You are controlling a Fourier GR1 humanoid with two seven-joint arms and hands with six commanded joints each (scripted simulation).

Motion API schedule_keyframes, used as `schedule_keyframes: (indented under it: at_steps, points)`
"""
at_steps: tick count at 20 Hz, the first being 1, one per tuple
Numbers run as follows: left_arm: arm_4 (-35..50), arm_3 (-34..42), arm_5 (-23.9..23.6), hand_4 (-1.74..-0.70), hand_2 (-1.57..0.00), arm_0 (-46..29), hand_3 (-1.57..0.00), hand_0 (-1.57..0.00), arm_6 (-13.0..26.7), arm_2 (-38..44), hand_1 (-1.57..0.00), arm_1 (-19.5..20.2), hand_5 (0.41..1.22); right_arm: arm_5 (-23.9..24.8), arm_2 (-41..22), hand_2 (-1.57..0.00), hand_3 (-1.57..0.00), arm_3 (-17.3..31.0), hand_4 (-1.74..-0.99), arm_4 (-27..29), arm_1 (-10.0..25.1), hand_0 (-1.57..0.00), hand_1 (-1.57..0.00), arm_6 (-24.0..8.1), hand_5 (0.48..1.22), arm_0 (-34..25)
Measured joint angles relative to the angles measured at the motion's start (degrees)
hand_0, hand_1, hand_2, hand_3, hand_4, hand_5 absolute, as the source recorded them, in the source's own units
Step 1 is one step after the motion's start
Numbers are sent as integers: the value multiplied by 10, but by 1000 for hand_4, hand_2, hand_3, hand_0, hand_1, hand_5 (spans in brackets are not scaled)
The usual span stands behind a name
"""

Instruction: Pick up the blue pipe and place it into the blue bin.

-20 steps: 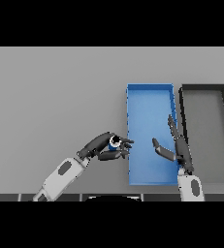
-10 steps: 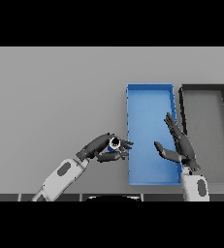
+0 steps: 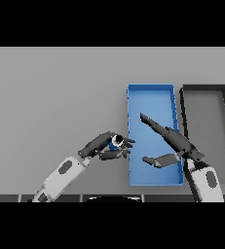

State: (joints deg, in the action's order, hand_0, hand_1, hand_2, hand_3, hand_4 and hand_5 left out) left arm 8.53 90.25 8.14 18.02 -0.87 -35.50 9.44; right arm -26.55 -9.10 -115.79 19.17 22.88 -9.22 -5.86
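- Left robot hand [image 3: 104, 146] curls its fingers around the blue pipe [image 3: 117, 142], just beside the blue bin's [image 3: 131, 146] left wall, near the worktop's [image 3: 55, 97] front edge.
- Right robot hand [image 3: 175, 143] spreads open above the bin, holding nothing.
- A black bin [image 3: 182, 104] sits alongside.

table [image 3: 50, 92]: matt grey | blue bin [image 3: 150, 180]: smooth plastic look

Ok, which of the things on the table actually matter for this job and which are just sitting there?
Part of the job:
- blue pipe, held in the left robot hand just left of the bin
- blue bin, where the pipe goes

Just there:
- black bin, right of the blue one
- right robot hand, fingers straight over the blue bin, holding nothing
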Motion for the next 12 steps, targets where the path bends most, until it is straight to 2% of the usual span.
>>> schedule_keyframes:
  at_steps: [2,4,5,7,9,10,12]
  points:
    - [-8,3,-3,-1732,-1571,1,-1435,-1571,-2,-3,-1571,0,1221,-3,-16,1,1,-2,-1297,8,3,1,1,-32,526,-36]
    - [-3,2,2,-1732,-1571,2,-1437,-1571,-6,1,-1571,5,1221,-15,-40,1,1,-3,-1303,16,-1,1,1,-48,532,-72]
    - [-6,-2,0,-1732,-1571,1,-1437,-1571,-4,-4,-1571,-2,1221,-23,-46,1,1,-3,-1304,7,2,1,1,-46,532,-82]
    - [2,-4,5,-1731,-1571,7,-1441,-1571,-2,2,-1571,1,1221,-30,-58,1,1,5,-1282,15,-3,1,1,-61,530,-117]
    - [0,-7,14,-1730,-1571,4,-1469,-1571,-22,0,-1571,4,1221,-41,-81,1,1,27,-1260,2,-21,1,1,-72,531,-141]
    - [0,-14,15,-1731,-1571,3,-1484,-1571,-23,-1,-1571,0,1221,-44,-90,1,1,27,-1251,9,-30,1,1,-73,535,-154]
    - [11,-7,20,-1730,-1571,5,-1504,-1571,-24,1,-1571,-2,1221,-48,-99,1,1,48,-1233,9,-39,1,1,-95,528,-180]
